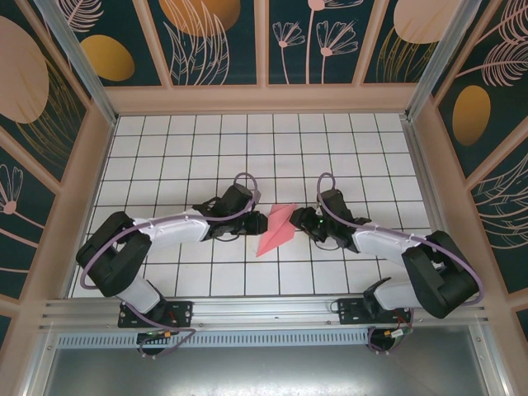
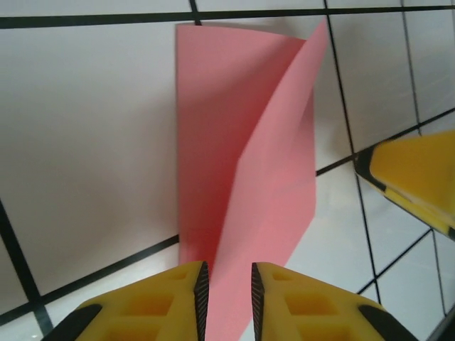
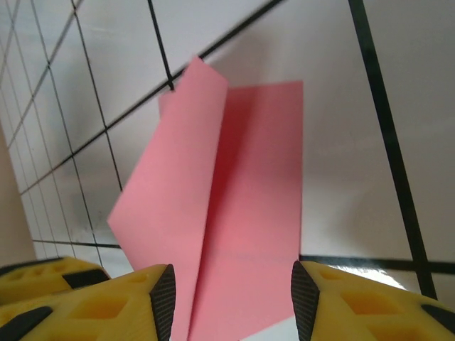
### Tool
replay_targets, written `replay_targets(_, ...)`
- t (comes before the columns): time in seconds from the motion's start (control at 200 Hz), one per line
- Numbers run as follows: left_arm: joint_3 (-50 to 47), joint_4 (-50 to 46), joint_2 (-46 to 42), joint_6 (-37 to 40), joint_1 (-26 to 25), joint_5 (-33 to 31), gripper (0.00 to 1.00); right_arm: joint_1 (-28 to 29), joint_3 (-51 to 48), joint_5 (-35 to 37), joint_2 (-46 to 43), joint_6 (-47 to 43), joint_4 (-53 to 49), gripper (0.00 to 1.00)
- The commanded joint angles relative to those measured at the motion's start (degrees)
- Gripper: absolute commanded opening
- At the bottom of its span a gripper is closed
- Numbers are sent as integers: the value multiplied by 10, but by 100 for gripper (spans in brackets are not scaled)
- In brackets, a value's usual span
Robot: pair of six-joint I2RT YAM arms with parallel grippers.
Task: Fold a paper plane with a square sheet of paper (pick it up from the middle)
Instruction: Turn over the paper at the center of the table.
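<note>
The left end effector [image 2: 228,284] hugs the paper [image 1: 276,231], can't tell if it's clamped, the right end effector [image 3: 231,284] sits open around it, so crease slowly.

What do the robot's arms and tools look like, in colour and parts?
The left arm and right arm have black joints, pale grey links and a purple cable. The tool fingers are yellow with black inner pads.
</note>
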Motion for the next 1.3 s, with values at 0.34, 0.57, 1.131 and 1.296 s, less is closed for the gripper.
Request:
replay_targets(0.34,36,-32,45,26,1,-22,32,22,-20,12,13,60,33,48)
replay_targets(0.57,36,-28,50,27,1,-25,33,28,-26,9,26,64,50,47)
replay_targets(1.131,36,-16,65,17,1,6,37,39,-23,17,29,73,48,49)
replay_targets(1.296,35,-17,76,18,1,9,37,42,-22,12,34,74,56,49)
